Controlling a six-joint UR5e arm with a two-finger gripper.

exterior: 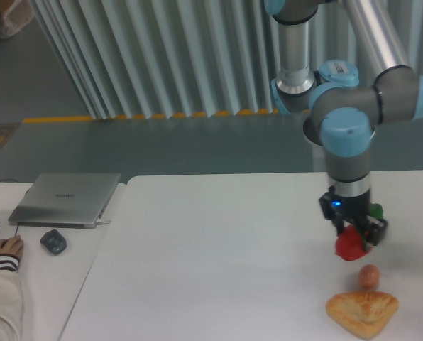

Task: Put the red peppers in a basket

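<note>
Your gripper (353,238) is clamped on the red pepper (349,246), holding it well above the white table (211,270) near the right side, right above the small brownish egg-looking thing (368,275) and the pastry (362,312). The green bell pepper (375,211) is mostly hidden behind the arm (348,153), only a sliver of it peeking out next to the wrist. Over on the left you've got a closed laptop (66,199), a mouse (53,241), and somebody's hand (7,248) at the edge.
</note>
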